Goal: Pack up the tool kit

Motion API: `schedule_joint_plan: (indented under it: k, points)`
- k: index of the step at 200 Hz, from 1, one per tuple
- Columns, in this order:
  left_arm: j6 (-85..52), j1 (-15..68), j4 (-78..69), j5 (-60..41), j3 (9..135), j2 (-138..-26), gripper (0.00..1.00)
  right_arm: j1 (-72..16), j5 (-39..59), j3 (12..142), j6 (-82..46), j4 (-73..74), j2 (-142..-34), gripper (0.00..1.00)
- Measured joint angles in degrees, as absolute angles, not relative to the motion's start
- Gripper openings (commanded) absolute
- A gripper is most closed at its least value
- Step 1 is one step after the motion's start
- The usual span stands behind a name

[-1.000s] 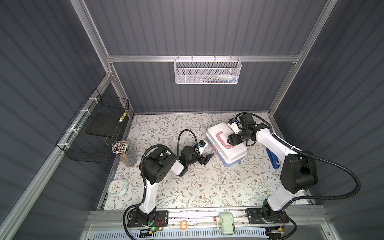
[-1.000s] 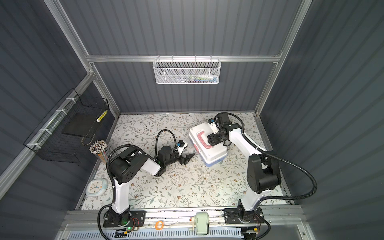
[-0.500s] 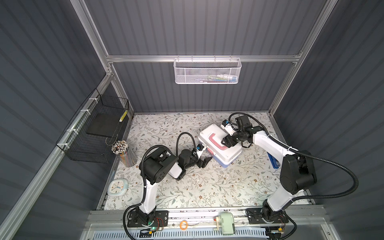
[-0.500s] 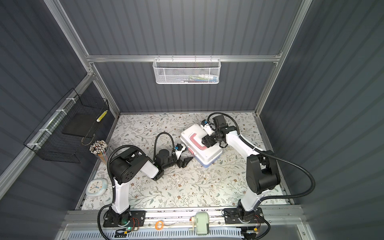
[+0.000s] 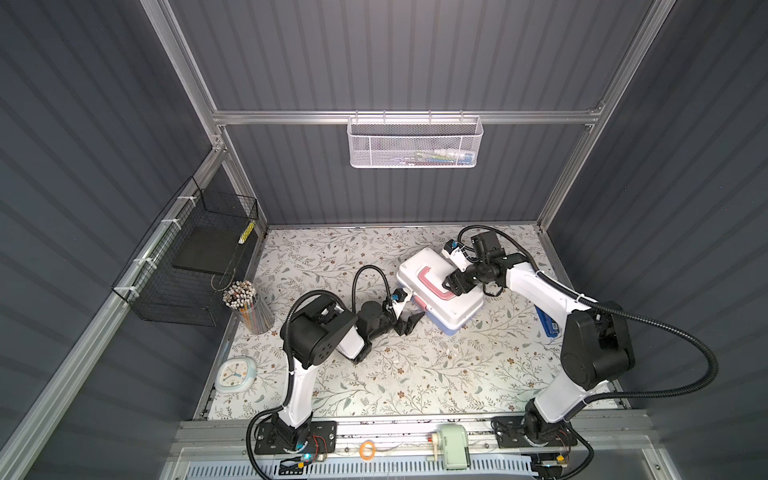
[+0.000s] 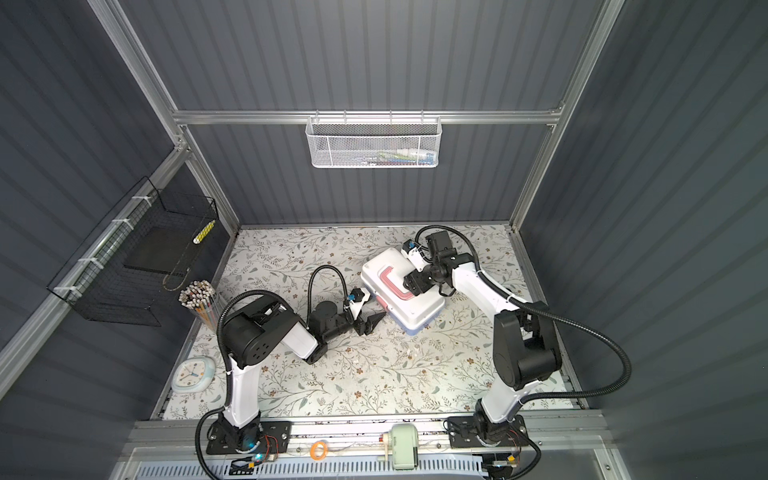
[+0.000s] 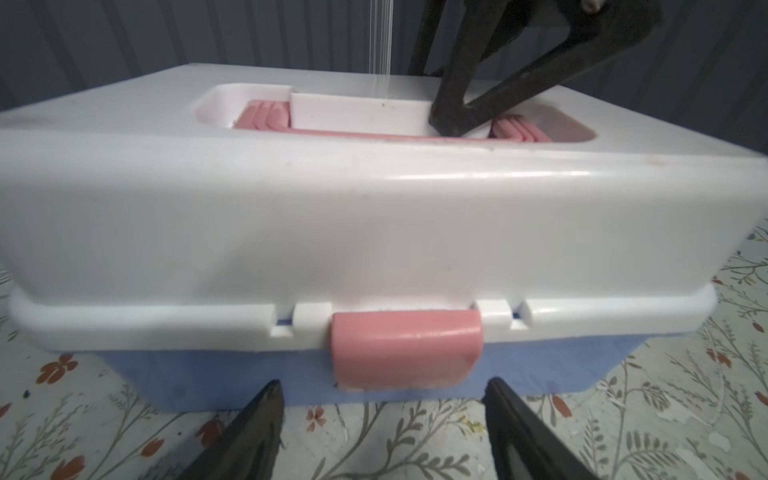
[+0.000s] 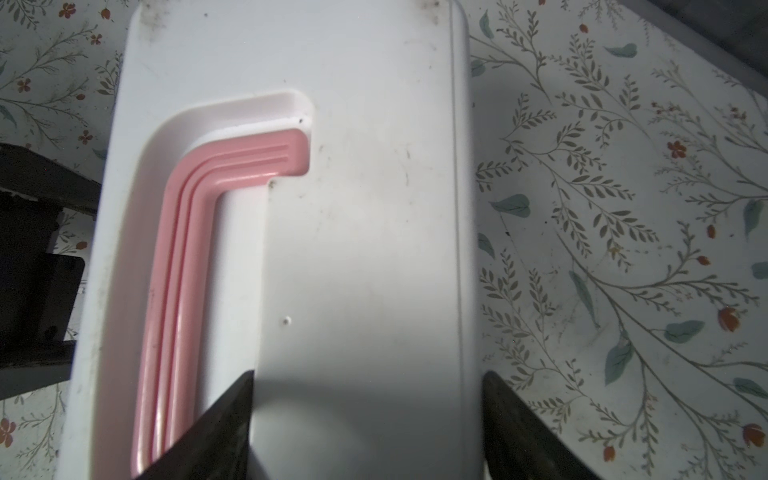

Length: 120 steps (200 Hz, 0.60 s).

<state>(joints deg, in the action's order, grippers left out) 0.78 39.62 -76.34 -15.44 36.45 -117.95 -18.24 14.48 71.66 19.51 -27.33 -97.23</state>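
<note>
Since the tool kit (image 5: 451,305) is seen shut near the middle of the floral table (image 5: 415,374), its white lid (image 8: 365,208) down and the pink latch (image 7: 405,349) folded over the blue base (image 7: 208,374), packing is judged nearly done. The lid is clamped by the right gripper (image 8: 368,373), one finger set in the handle recess (image 8: 166,137). The left gripper (image 7: 382,383) is held open just before the latch, which may need a last press.

A lab booth: grey ribbed walls (image 5: 415,62), aluminium frame (image 5: 291,117), two robot arms (image 5: 301,386) (image 5: 557,399).
</note>
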Motion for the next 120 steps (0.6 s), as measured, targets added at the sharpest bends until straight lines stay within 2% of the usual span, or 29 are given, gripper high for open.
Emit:
schedule_joint_plan:
  k: [71, 120]
  points:
    - [0.75, 39.70, -75.94, -14.98, 38.09, -119.61, 0.73, -18.24, 14.50, 71.81, 19.51, -27.51, -97.36, 0.61]
    - [0.30, 40.01, -75.83, -15.00, 39.33, -120.55, 0.68, -18.24, 14.46, 71.96, 19.46, -27.66, -97.47, 0.61]
